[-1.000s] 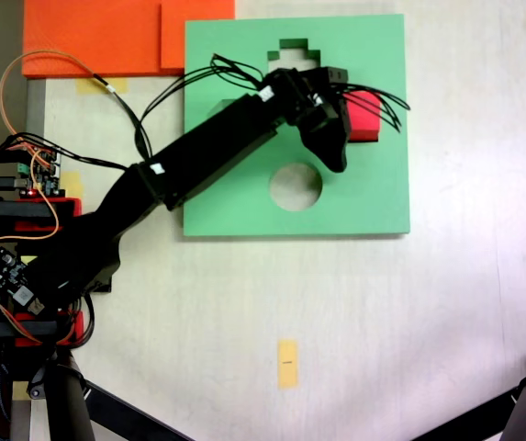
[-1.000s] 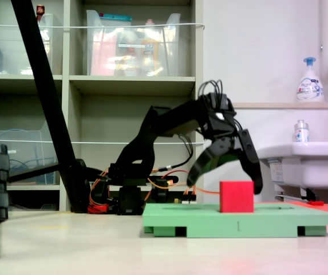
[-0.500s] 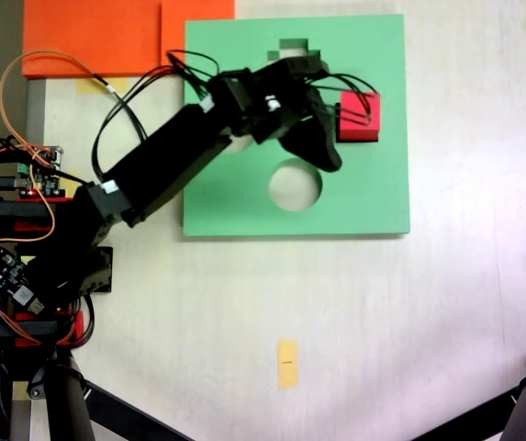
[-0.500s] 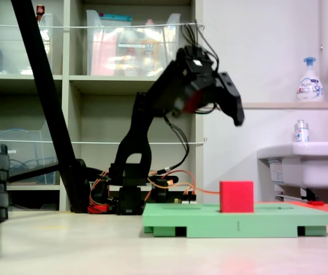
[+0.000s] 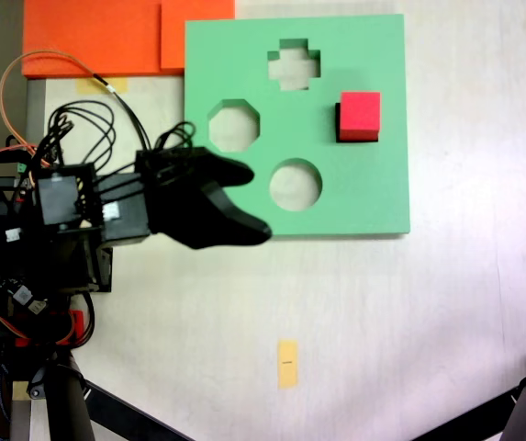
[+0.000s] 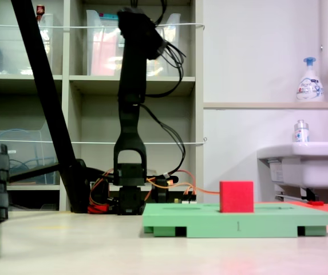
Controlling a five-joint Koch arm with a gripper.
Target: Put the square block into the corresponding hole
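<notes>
From my remote station, the square block point(image 5: 360, 112) reads as matt red foam with soft, slightly fuzzy edges, and the green foam board point(image 5: 373, 188) beneath it has the same dull, unreflective finish, its cutouts showing cleanly cut walls. The orange foam sheets point(image 5: 97, 37) look equally matt. I see the desk point(image 5: 409, 322) as a pale, smooth laminate with faint scuffs and a mild sheen in a fixed view point(image 6: 95, 246). The arm's pincer point(image 5: 244, 225) looks like black matt plastic. The soap bottle point(image 6: 309, 80) appears to be glossy white plastic, and the basin point(image 6: 301, 157) shows a smooth white glaze.
</notes>
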